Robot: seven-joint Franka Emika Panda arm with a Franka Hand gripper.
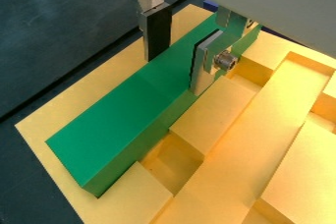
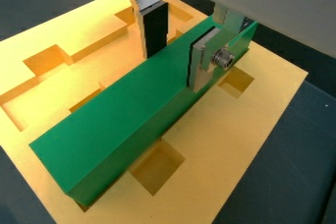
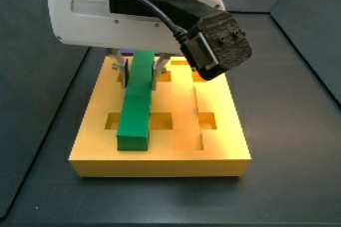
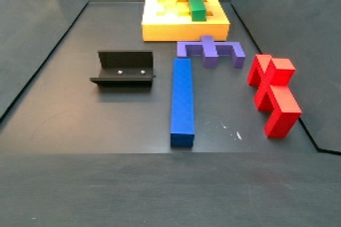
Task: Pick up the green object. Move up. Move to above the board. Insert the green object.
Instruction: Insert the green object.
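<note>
The green object (image 1: 125, 120) is a long green bar lying lengthwise on the yellow-orange board (image 1: 269, 174), standing proud of its top. It shows in both wrist views (image 2: 118, 130) and both side views (image 3: 134, 112) (image 4: 197, 4). My gripper (image 1: 179, 69) straddles the bar's far end, with one dark pad and one silver finger against its two long sides, shut on it (image 2: 175, 69). In a side view the gripper (image 3: 144, 67) sits low over the board's (image 3: 173, 156) back half. Square holes in the board (image 2: 79, 41) flank the bar.
On the dark floor in front of the board (image 4: 167, 27) lie a purple notched piece (image 4: 210, 50), a long blue bar (image 4: 182, 102) and a red notched piece (image 4: 273, 92). The black fixture (image 4: 124, 69) stands to the left.
</note>
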